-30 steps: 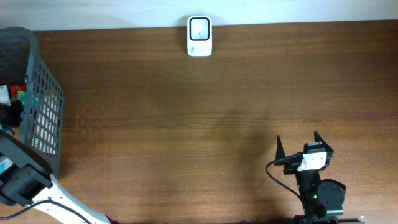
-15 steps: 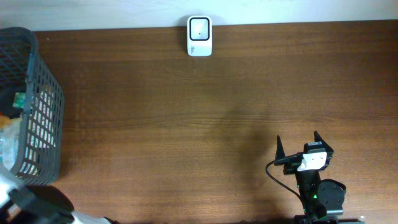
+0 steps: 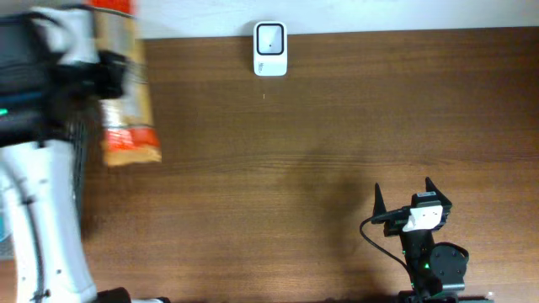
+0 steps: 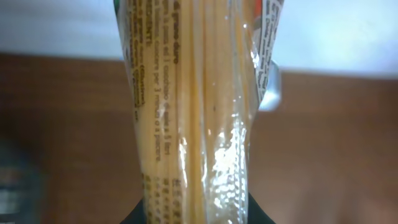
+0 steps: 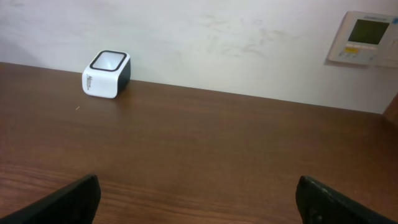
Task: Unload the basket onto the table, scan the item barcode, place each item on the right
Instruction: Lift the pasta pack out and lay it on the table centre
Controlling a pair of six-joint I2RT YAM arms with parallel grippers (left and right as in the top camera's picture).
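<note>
The left gripper (image 3: 108, 69) is clamping a spaghetti packet (image 3: 126, 101) and holding it above the far-left part of the table (image 3: 295, 168), with its long axis running front to back. The barcode scanner (image 3: 270, 48) is sitting at the far edge, well to the packet's right. The right gripper (image 3: 404, 195) is standing wide and empty near the front edge.

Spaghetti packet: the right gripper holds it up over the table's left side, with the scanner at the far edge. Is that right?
No: the left gripper holds the spaghetti packet, not the right, as the overhead view shows. The right gripper stands open and empty at the near edge. The rest is correct: packet over the table's left side, scanner at the far edge.
</note>
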